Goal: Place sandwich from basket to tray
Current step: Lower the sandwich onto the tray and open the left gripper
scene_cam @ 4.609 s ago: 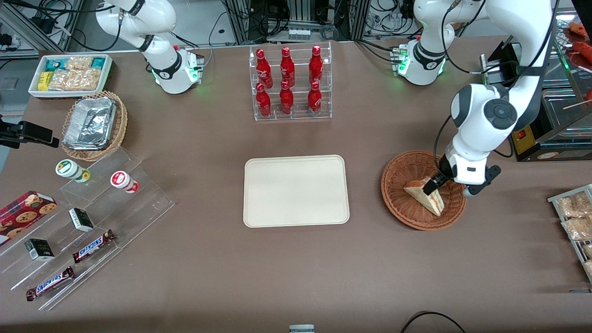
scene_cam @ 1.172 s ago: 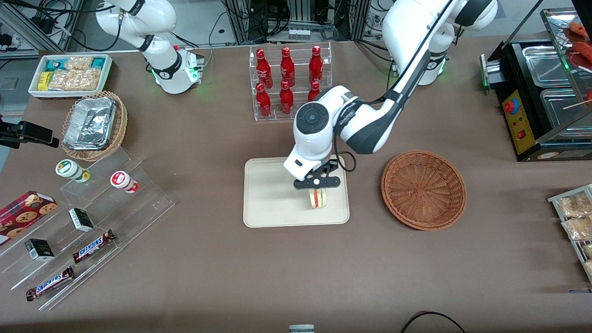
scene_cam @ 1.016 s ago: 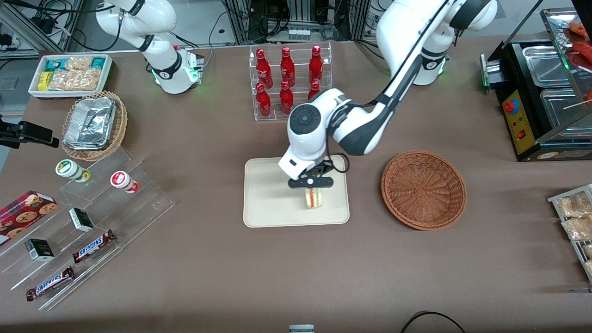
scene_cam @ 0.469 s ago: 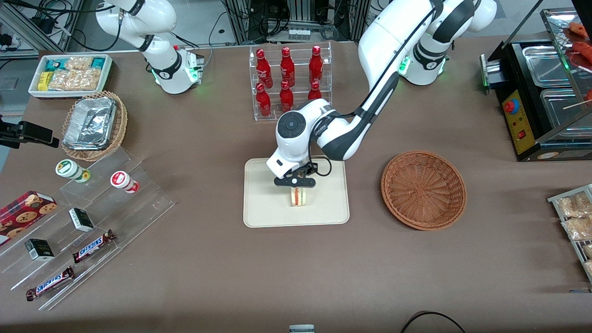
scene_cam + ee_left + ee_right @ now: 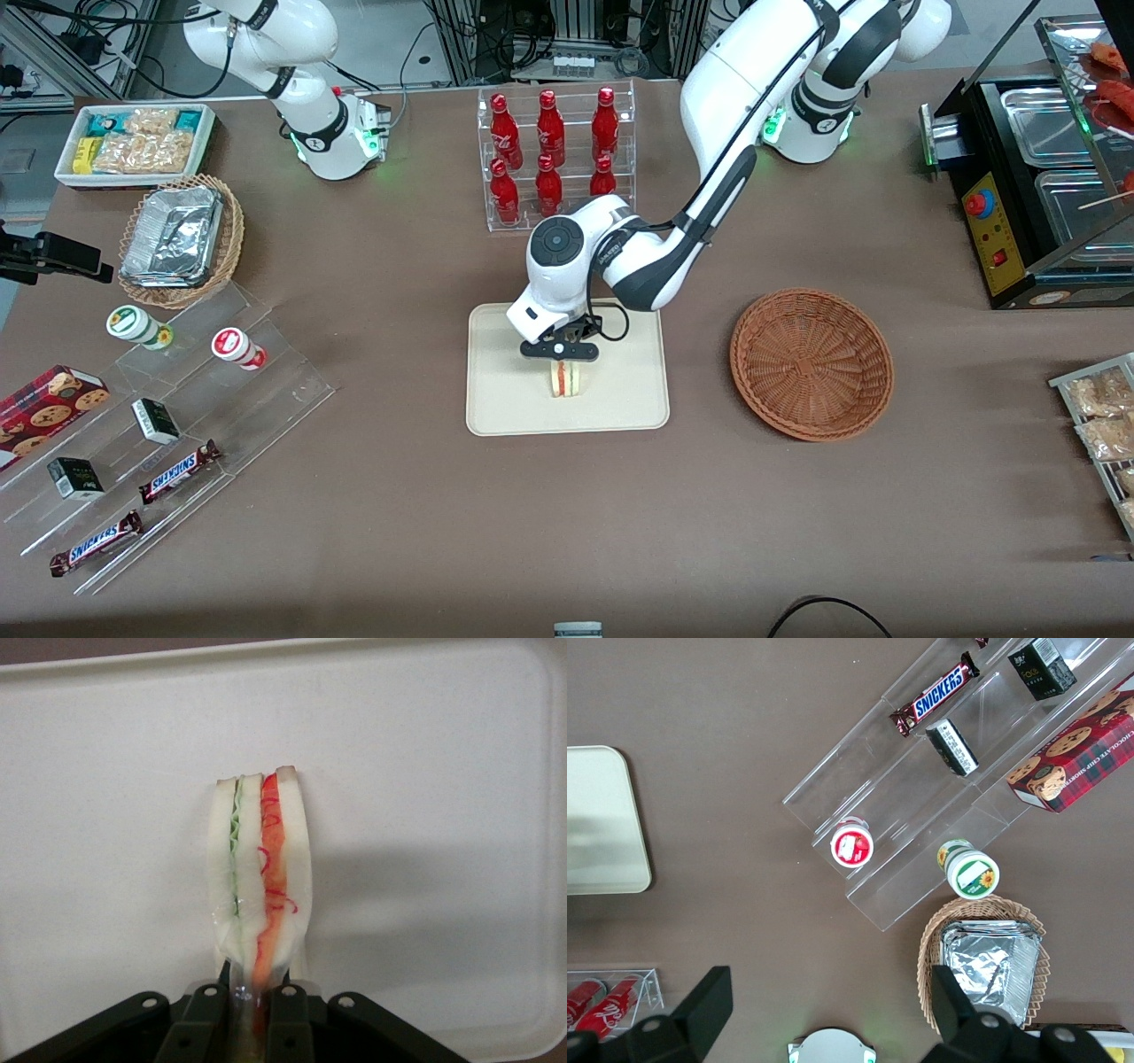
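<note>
Sandwich (image 5: 258,886): upright over tray (image 5: 505,399), clamped in end effector (image 5: 252,999); its gripped end hidden between fingers (image 5: 285,1014). Basket (image 5: 811,363): apart, toward working arm's end.

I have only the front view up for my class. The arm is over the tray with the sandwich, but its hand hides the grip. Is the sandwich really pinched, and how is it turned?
Observer: Yes. In the left wrist view the hand has both fingers closed on the sandwich, gripping it at one end.
Operator: Which way do the layers run?
Observer: They stand on edge: the green filling line and the red and pink one run lengthwise away from the fingers, between pale bread slices.
Operator: What lies under it?
Observer: Only the cream tray; the sandwich's shadow falls on it close beside the bread. The basket sits empty toward the working arm's end.
</note>
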